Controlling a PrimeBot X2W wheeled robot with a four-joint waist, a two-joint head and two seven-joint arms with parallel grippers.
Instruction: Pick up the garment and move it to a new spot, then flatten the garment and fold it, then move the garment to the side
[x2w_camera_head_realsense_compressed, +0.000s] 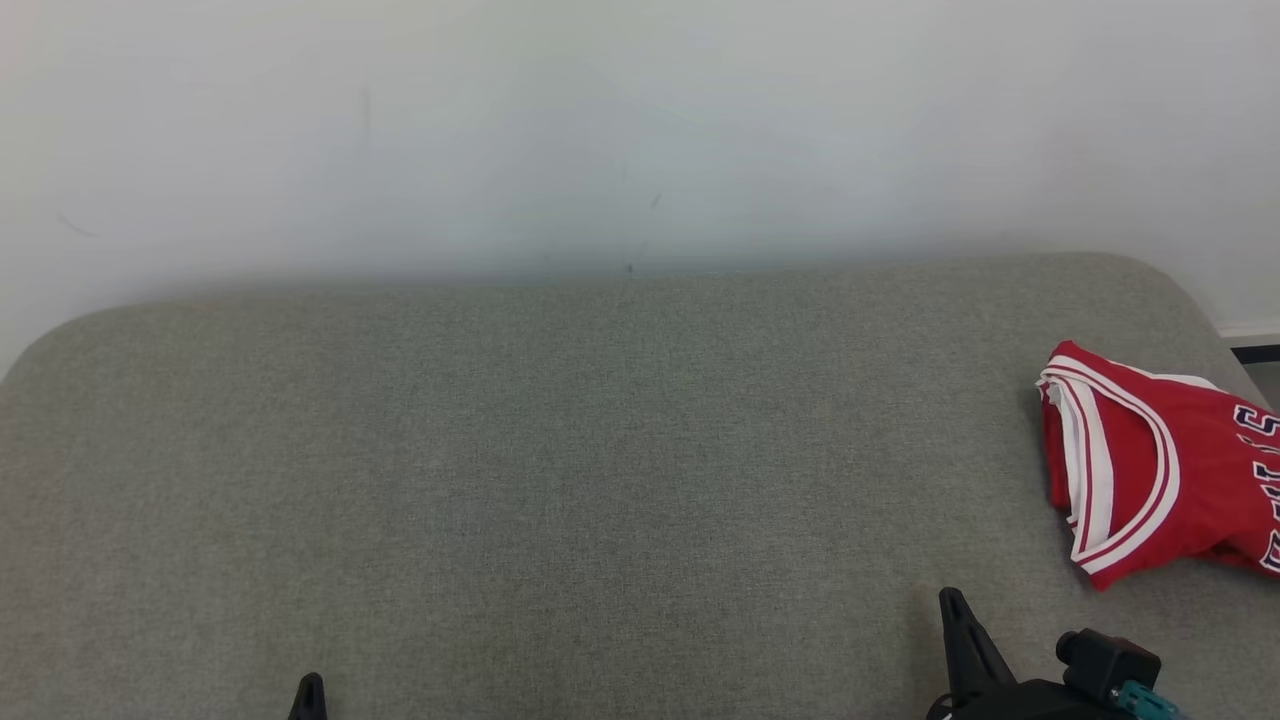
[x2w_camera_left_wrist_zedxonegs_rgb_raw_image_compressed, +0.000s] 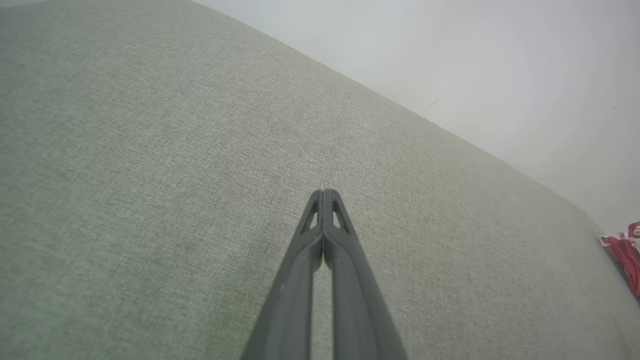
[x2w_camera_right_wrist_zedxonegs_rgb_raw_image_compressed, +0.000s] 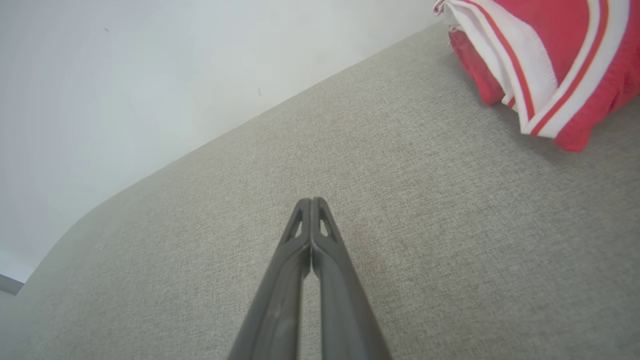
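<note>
Both empty, fingers pressed together: left hand (x2w_camera_left_wrist_zedxonegs_rgb_raw_image_compressed: 324, 192), right hand (x2w_camera_right_wrist_zedxonegs_rgb_raw_image_compressed: 311, 200) over grey cushion (x2w_camera_head_realsense_compressed: 560, 450); red garment (x2w_camera_head_realsense_compressed: 1200, 460), seemingly folded, far right.

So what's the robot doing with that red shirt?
Nothing is holding it right now. The red jersey with white stripes lies folded over on itself near the right end of the grey cushion. The robot's left gripper and right gripper are both shut and empty, low over bare cushion. The right one is closer to the jersey but apart from it.
</note>
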